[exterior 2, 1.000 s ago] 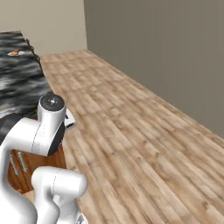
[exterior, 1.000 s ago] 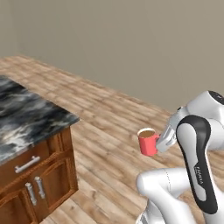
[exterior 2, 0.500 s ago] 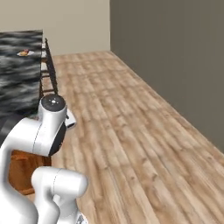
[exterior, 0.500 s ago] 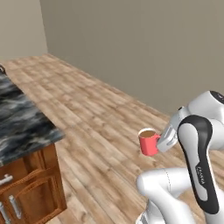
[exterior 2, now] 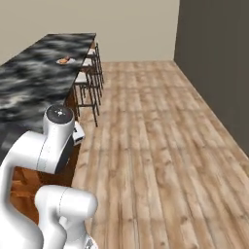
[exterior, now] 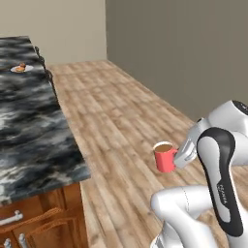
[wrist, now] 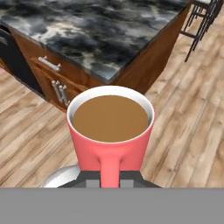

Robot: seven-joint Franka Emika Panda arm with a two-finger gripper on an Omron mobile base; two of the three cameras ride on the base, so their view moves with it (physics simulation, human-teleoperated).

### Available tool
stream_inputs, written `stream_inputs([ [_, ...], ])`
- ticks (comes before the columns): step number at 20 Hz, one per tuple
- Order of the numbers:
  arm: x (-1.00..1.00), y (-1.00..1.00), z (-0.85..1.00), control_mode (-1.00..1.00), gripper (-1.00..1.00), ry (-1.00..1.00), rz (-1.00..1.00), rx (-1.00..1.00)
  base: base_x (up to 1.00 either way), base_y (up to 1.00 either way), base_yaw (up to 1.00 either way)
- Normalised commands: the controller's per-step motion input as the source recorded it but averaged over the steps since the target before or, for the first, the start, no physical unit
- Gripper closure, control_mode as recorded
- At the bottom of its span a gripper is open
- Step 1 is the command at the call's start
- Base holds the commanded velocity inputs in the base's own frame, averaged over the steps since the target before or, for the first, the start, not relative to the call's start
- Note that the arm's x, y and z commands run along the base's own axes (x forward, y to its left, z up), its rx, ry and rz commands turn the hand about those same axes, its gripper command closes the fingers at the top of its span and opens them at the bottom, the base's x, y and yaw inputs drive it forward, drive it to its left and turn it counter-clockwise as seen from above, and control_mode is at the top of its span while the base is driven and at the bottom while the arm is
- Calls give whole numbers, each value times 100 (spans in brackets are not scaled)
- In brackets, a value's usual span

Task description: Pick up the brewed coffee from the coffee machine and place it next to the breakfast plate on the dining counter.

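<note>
Gripper [wrist: 109, 178] fingers clamp the vertical handle of the red mug [wrist: 110, 131], a smooth cylinder with a white inner rim holding flat brown coffee, upright above plank wood flooring. Beyond the fingers: a glossy black-and-grey marbled dining counter [exterior: 29, 126] on a wood base. Farther along its top sits the round white breakfast plate [exterior: 22, 69].

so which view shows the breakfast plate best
The right base view: the breakfast plate sits far down the dining counter, small but unobstructed. The left base view shows it tiny, near the picture's left edge.
</note>
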Motion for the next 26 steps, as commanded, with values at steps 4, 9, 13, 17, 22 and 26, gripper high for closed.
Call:
stream_inputs([
  [4,0,0,0,100,100,0,0,0,100,-49,41],
  [9,0,0,0,100,100,0,0,0,100,-50,41],
  [13,0,0,0,100,100,0,0,0,100,-61,43],
  [17,0,0,0,100,100,0,0,0,100,-69,42],
  [22,0,0,0,100,100,0,0,0,100,-91,36],
  [26,0,0,0,100,100,0,0,0,100,-100,32],
])
